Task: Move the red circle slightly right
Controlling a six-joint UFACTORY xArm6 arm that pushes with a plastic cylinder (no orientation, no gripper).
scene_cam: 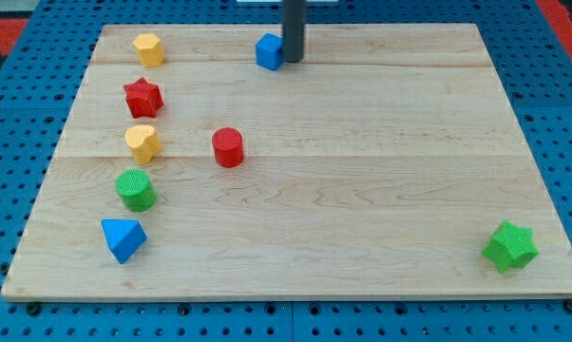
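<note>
The red circle (227,147) is a short red cylinder standing left of the board's middle. My tip (293,60) is at the view's top, touching or just right of a blue cube (269,51), far above and to the right of the red circle. The dark rod rises out of the frame's top edge.
A column of blocks runs down the view's left: a yellow hexagon (148,48), a red star (143,97), a yellow heart (143,143), a green cylinder (135,190) and a blue triangle (123,238). A green star (510,246) sits at bottom right. The wooden board (362,171) lies on a blue pegboard.
</note>
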